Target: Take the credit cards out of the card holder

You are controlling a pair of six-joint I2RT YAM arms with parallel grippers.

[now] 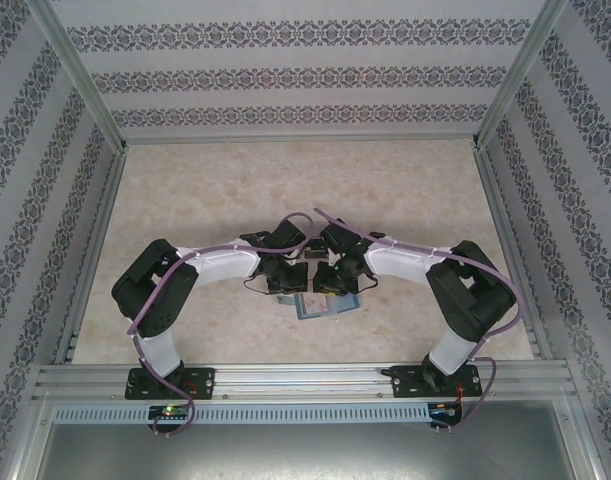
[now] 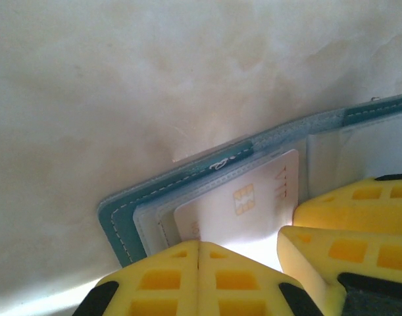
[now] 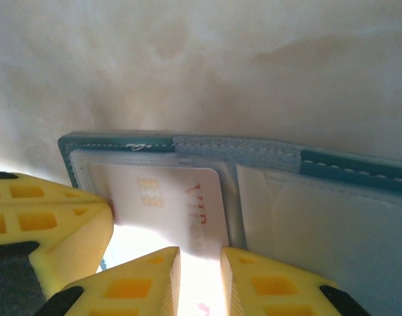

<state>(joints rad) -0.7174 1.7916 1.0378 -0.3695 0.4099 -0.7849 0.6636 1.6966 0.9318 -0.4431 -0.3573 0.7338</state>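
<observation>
Credit card (image 3: 168, 197) end between right gripper (image 3: 199, 255) fingers — not yet gripped.

Floral-striped wallpaper walls (image 1: 305, 75), pale marbled tabletop (image 1: 225, 190) — aluminium frame rails (image 1: 305, 378), soft even light

Teal card holder (image 2: 124, 222), white gold-chipped card (image 2: 220, 212)

Under left arm (image 1: 217, 268), right arm (image 1: 405, 262): card holder (image 1: 315, 306)
</observation>
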